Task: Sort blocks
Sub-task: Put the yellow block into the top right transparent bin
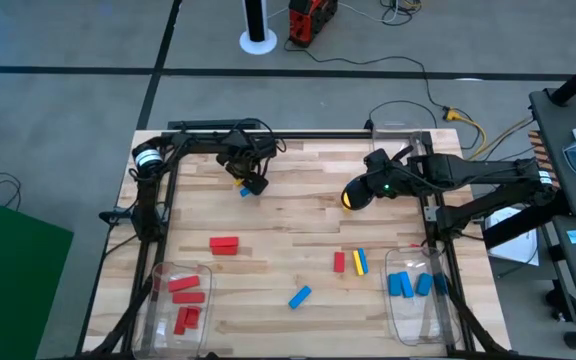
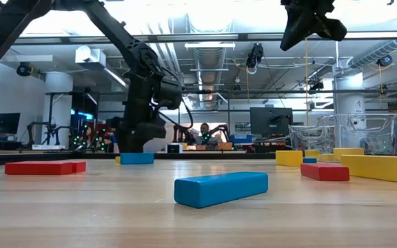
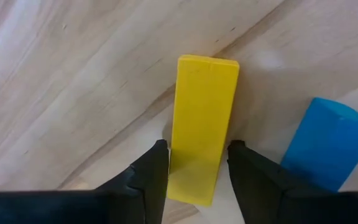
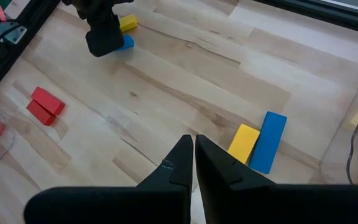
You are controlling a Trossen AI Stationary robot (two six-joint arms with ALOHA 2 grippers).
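Observation:
A yellow block (image 3: 202, 124) lies flat on the wooden table beside a blue block (image 3: 328, 146) at the far left. My left gripper (image 3: 199, 163) is down at the table there (image 1: 249, 181), shut on the yellow block. Held high above the table's middle right, my right gripper (image 4: 194, 149) is shut and empty (image 1: 354, 198). Loose blocks lie on the table: two red ones (image 1: 224, 245), a blue one (image 1: 299, 297), and a red (image 1: 339, 262), a yellow (image 1: 359, 262) and a blue one close together. My left gripper pinches the yellow block's two long sides (image 3: 182, 177) between its fingers, near one end. The fingers (image 3: 154, 171) come from above and lie across the block. The block lies flat on the table.
A clear bin (image 1: 158, 300) at the near left holds red blocks. A clear bin (image 1: 398, 315) at the near right holds blue blocks. Dark frame rails run along the table's left, right and far edges. Bare wood lies between the two arms.

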